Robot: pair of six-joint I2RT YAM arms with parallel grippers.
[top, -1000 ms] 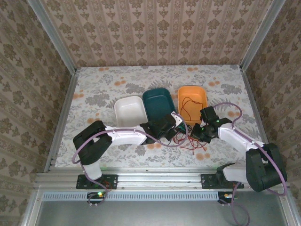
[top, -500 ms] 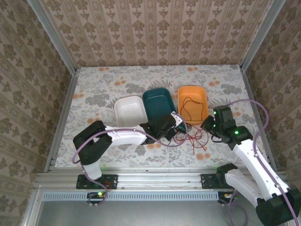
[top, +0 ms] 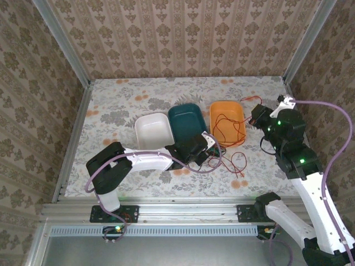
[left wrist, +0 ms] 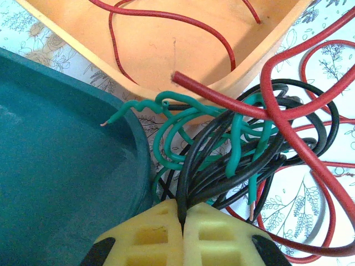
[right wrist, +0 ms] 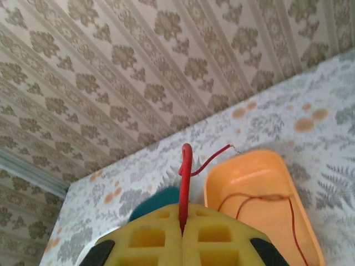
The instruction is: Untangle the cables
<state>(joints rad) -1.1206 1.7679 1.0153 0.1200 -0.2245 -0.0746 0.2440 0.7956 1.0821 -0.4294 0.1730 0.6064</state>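
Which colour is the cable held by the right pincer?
The cable is red; the right wrist view shows it best, in the right pincer.

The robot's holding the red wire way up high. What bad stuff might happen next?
1. The red cable winds through the black cable and green cable loops beside the left gripper, which pinches the black one; pulling higher might tighten the knot.
2. The red cable also lies across the orange tray, so a pull might drag or tip it.
3. The right gripper clamps just a thin strand, which might slip out.
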